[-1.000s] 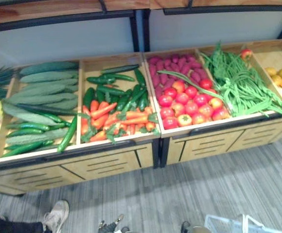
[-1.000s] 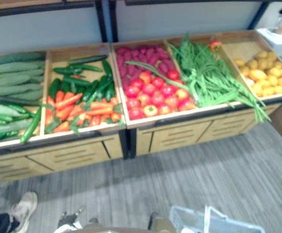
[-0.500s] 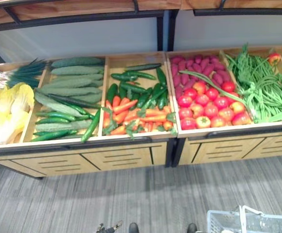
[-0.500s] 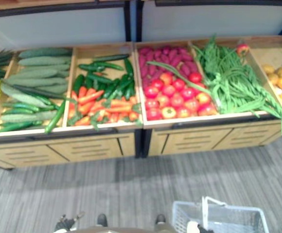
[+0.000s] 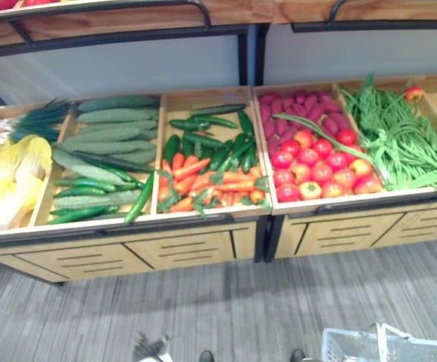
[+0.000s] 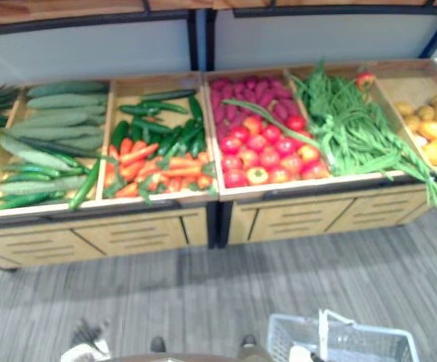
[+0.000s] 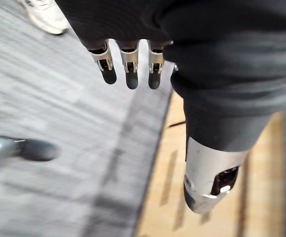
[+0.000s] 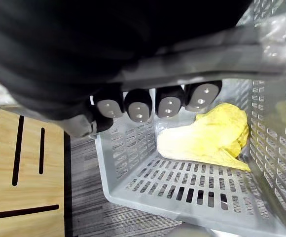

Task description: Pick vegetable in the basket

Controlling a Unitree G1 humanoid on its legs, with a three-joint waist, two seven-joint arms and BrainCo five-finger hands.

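Note:
A light grey plastic basket (image 6: pixel 340 344) hangs low at my right side, over the grey floor in front of the produce stand. My right hand (image 8: pixel 148 104) is shut on the basket's handle (image 8: pixel 207 47), its fingers curled under the bar. A yellow leafy vegetable (image 8: pixel 207 138) lies on the basket's slotted bottom. My left hand (image 7: pixel 128 64) hangs empty with straight fingers above the floor, close to the stand's wooden front; it also appears low in the left eye view (image 5: pixel 152 349).
The wooden stand (image 5: pixel 166 249) holds bins of yellow cabbage (image 5: pixel 7 177), cucumbers (image 5: pixel 102 143), carrots (image 5: pixel 211 185) with green peppers, tomatoes (image 5: pixel 320 162), green beans (image 5: pixel 403 139) and yellow produce (image 6: pixel 433 132). A person's pale shoe (image 7: pixel 44 15) is on the floor behind my left hand.
The camera has swung left and then steadied, so the whole stand shifted in the picture. The person's shoe left the head views. The basket stays held at my right.

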